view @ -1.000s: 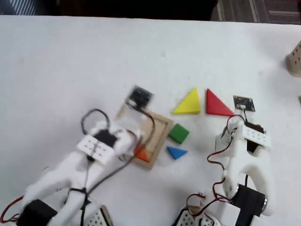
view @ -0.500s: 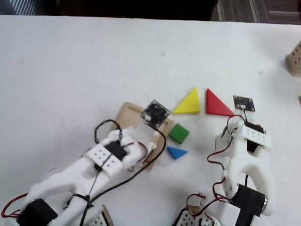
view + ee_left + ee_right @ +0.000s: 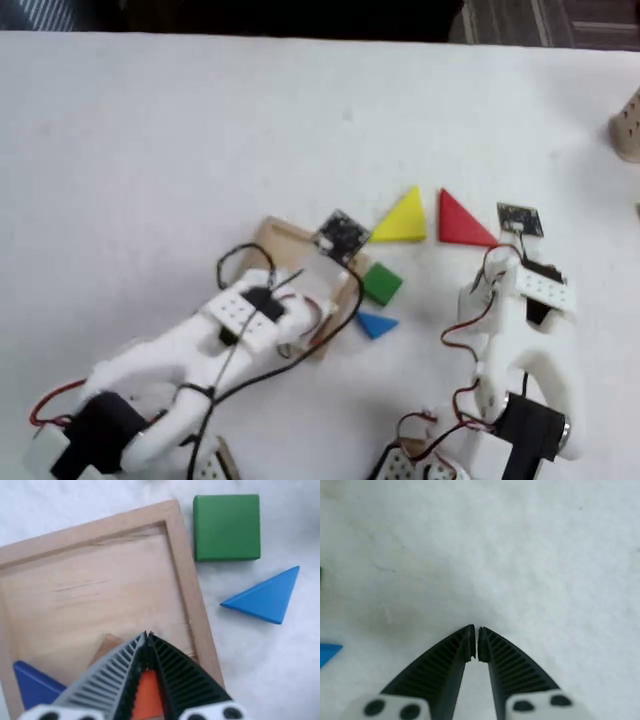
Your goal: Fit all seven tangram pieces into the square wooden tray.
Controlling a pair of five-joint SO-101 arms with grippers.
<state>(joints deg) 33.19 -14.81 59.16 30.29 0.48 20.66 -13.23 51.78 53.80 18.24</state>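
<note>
Early days here. Inside the square wooden tray [image 3: 185,580] lie an orange piece [image 3: 147,692] and a dark blue piece [image 3: 32,685], and a pale shape beside them may be a third. Just outside the tray sit the green square [image 3: 227,527] and blue triangle [image 3: 267,597]; beyond those are the yellow triangle [image 3: 400,220] and red triangle [image 3: 458,222]. The left claw [image 3: 148,636] hovers over the tray, pinched together and empty. The right claw [image 3: 474,642] is closed on nothing, well away from the tray over the bare desk. At least four pieces to go!
</note>
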